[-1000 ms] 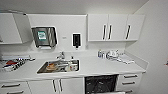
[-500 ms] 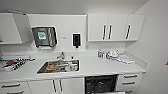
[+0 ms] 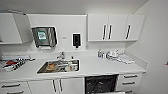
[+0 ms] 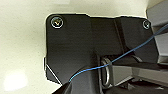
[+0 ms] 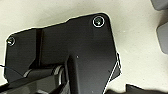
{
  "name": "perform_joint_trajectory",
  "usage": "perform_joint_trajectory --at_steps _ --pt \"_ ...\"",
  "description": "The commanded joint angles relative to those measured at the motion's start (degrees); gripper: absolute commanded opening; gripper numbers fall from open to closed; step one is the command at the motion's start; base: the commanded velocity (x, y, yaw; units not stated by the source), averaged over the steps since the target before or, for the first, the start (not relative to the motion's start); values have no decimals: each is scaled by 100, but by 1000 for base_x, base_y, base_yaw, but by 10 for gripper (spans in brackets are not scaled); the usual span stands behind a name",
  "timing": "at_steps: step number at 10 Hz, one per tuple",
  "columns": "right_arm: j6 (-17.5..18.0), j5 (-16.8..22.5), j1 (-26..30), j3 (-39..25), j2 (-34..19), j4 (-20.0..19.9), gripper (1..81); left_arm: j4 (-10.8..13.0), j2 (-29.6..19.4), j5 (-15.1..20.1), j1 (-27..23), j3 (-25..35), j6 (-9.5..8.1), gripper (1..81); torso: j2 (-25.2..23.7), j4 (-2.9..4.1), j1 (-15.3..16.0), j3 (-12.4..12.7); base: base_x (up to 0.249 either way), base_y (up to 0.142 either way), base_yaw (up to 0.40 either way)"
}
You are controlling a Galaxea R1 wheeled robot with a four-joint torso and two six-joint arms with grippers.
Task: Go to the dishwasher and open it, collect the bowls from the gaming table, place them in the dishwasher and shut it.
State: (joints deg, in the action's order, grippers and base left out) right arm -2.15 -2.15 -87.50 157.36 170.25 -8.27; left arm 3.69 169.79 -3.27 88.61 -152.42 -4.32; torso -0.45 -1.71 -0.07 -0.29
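Whether either gripper is open or closed cannot be told; both wrist views look down past the robot's dark plate onto pale floor, with no bowl in sight there; outward, in the head view, the dishwasher (image 3: 100, 84) sits under the white counter (image 3: 100, 67) right of the sink (image 3: 59, 66), its dark inside with racks exposed, so the door seems already down, though its lower edge is cut off; fetching the bowls, loading them and closing appear still to do.

a pale speckled floor (image 5: 62, 11) lies beneath the robot's dark plate, with grey blocks (image 5: 163, 35) at about three o'clock, near the frame's edge.
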Motion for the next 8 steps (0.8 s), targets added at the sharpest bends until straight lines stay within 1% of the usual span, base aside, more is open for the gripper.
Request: perform_joint_trajectory --at_steps 1,6,8 --pt "-32 355 370 206 107 36 811 -18 -15 283 -305 -25 18 811 0 0 7 0 0 0 0" --pt "-32 346 378 172 222 27 811 -9 -24 292 -366 -25 18 811 0 0 7 0 0 0 0" --pt "-32 346 360 180 222 36 811 -1 -41 292 -366 -25 27 811 5 0 8 -2 -87 0 0"
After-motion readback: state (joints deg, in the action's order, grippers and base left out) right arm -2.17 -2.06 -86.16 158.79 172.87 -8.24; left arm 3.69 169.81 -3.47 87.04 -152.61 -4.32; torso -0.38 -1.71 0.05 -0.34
